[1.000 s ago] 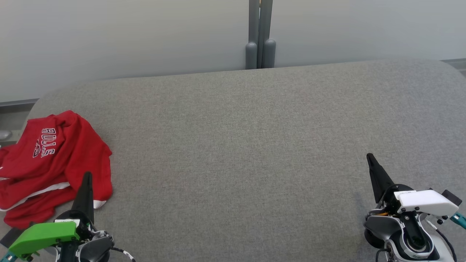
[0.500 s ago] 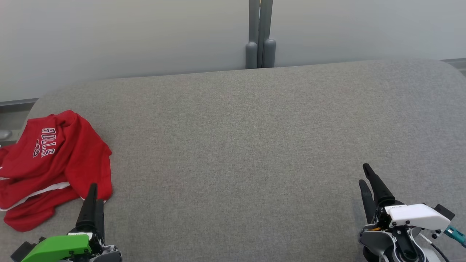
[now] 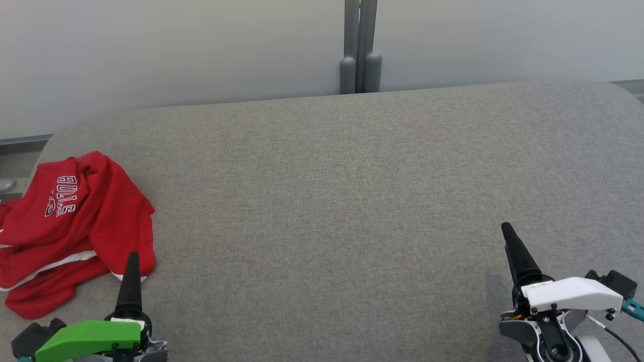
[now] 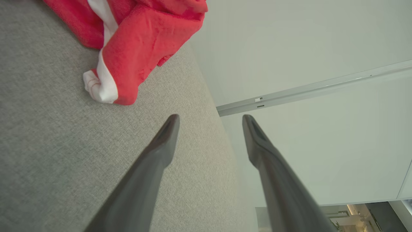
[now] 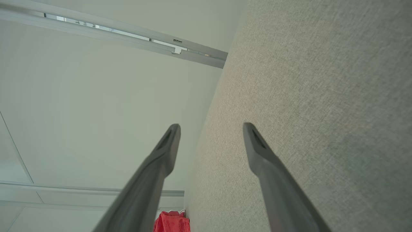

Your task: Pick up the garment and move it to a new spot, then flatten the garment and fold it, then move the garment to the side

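Showing both claws parted and empty over a grey fabric-covered desk (image 3: pixel 342 201). The left claw (image 3: pixel 132 259), below its green wrist cover (image 3: pixel 90 337), stood at the near edge of the desk close to the left corner. In the head view its two dark fingers lined up one behind the other, so the gap could not be read there. In the left wrist view the left claw (image 4: pixel 210 117) had its fingers spread wide, with nothing between them and nothing touching them. One finger was seen against the desk (image 4: pixel 48 145), the other against the pale wall (image 4: pixel 305 38) beyond it.

The garment (image 3: pixel 75 221), red with white trim and the lettering "BULLS", lay crumpled in a heap at the left edge of the desk, just beyond the left claw's tips. The left wrist view showed the garment (image 4: pixel 135 48) with its white-trimmed hem nearest the claw. A strip of bare desk separated hem and fingertips.

The right claw (image 3: pixel 507 230), below its white wrist cover (image 3: pixel 568 294), stood near the near right corner, well apart from the garment. In the right wrist view the right claw (image 5: pixel 210 126) was likewise spread wide and held nothing. The garment (image 5: pixel 171 222) appeared there as a small red patch far off.
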